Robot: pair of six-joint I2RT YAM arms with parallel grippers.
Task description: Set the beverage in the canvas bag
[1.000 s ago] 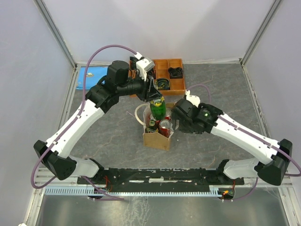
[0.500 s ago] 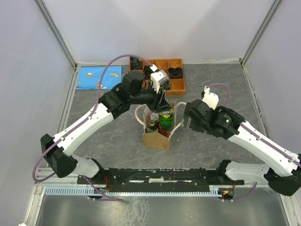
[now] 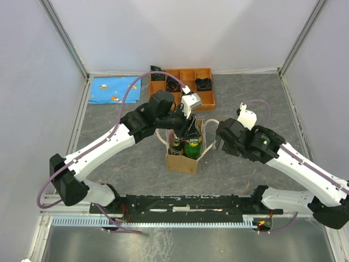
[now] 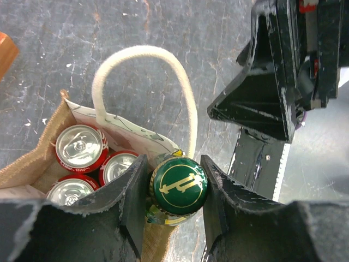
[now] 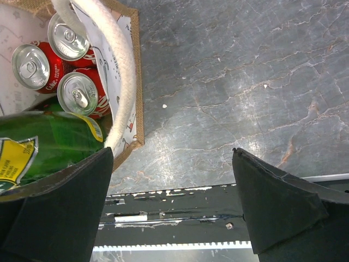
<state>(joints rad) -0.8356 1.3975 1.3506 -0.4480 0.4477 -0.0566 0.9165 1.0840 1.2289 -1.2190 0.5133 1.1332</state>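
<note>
L gripper [image 4: 174,199] is squeezing the green bottle [image 3: 192,145] at its cap, w/ the bottle sitting partly inside the canvas bag [image 3: 182,162], next to the red cans [image 4: 79,146]. The bag is standing upright. R gripper [image 5: 172,183] is hanging wide open just beside the bag, holding nothing.

L tool [image 4: 174,188] gripping, R tool [image 5: 170,164] open

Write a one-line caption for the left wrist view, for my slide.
Left pincer grips a green bottle by its cap at the canvas bag's opening; three red cans sit inside.
</note>
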